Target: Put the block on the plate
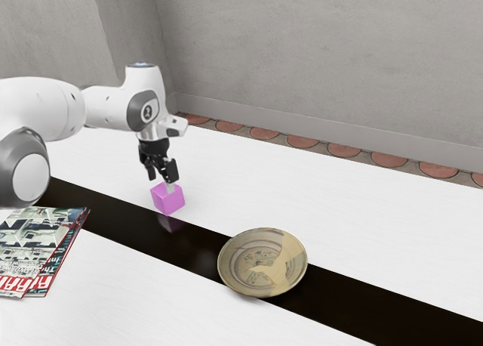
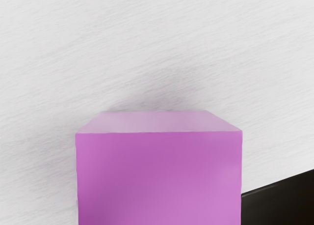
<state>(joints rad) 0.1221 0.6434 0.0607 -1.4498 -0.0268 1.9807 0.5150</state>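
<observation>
Over the white table [image 1: 355, 217], gripper: the black gripper [image 1: 161, 181] is pointing downward, with its lower end hanging right at the block.
Gripper state: undetermined — the pictures are not showing clearly whether it is standing spread or pinching the block.
Block: the pink block [image 1: 167, 199] is sitting directly under the hand, level to the eye, and is looming large in the wrist view; whether its base is touching the table, I am not able to tell.
Dark strip: a glossy black strip [image 1: 192, 248] is running across the table just beside the block and is carrying a faint pink reflection of it.
Plate: the round patterned plate [image 1: 241, 267] is resting on the strip, farther toward the exterior view's right — well apart from the block, which is not lying on it.
Magazines: printed magazines [image 1: 34, 244] are lying overlapped at the exterior view's left, their red edges showing.
Surroundings: a grey wall [image 1: 324, 51] is rising behind the table, and reddish round floor tiles [image 1: 303, 142] are showing between the two.
</observation>
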